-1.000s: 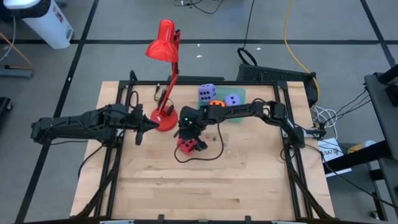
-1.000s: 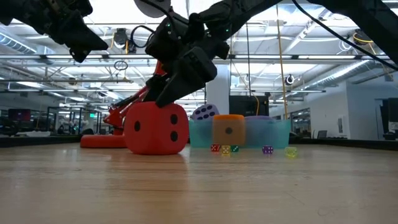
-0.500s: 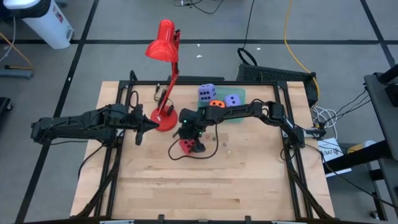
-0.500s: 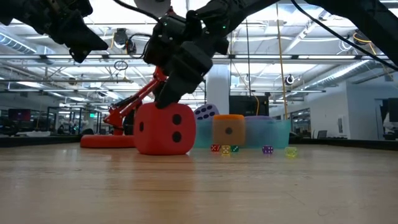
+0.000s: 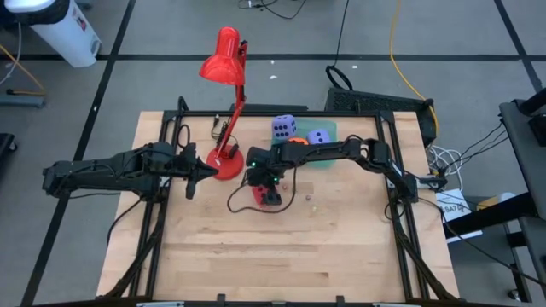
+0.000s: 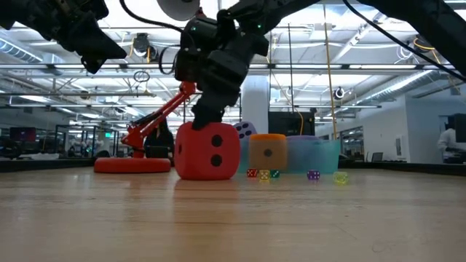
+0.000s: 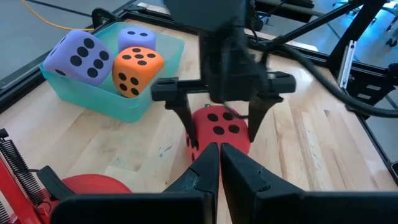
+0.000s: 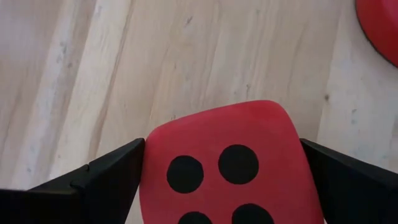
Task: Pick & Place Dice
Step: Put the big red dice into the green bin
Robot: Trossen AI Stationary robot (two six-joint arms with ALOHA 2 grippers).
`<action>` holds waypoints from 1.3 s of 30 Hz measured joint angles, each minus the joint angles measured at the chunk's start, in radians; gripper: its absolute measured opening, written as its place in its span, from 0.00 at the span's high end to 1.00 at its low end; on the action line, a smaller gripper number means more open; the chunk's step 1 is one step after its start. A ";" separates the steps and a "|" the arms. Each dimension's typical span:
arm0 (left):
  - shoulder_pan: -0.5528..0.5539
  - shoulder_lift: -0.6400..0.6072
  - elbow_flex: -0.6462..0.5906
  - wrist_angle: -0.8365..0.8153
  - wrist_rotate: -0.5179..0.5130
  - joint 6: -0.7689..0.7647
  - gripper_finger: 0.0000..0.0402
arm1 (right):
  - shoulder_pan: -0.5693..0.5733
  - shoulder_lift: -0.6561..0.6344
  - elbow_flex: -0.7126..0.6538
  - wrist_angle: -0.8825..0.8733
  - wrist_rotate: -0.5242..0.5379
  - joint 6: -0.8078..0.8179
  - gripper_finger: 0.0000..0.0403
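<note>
One red die [image 7: 216,127] on bare table beside lamp base [image 5: 227,162] | right gripper [image 7: 214,127] astride it, fingers spread, apparently not yet clamped | three dice in teal bin [image 7: 102,99] | left gripper [image 7: 219,163] idle, pinched together.

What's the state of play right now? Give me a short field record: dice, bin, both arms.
red die: on the table, between the right gripper's open jaws
teal bin: holds orange die and two purple dice
left gripper: jaws shut, waiting beside the lamp base
lamp: upright
</note>
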 joint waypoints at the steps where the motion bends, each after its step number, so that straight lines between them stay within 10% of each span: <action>1: 0.000 0.000 0.000 0.000 0.000 0.000 0.94 | 0.008 0.000 0.000 -0.001 0.019 -0.012 0.02; 27: 0.000 0.000 0.000 0.009 -0.002 -0.014 0.94 | 0.016 -0.103 -0.006 0.076 -0.031 0.032 0.02; 39: 0.000 0.000 0.000 0.017 -0.002 -0.012 0.94 | 0.029 -0.255 -0.005 0.022 0.153 0.023 0.02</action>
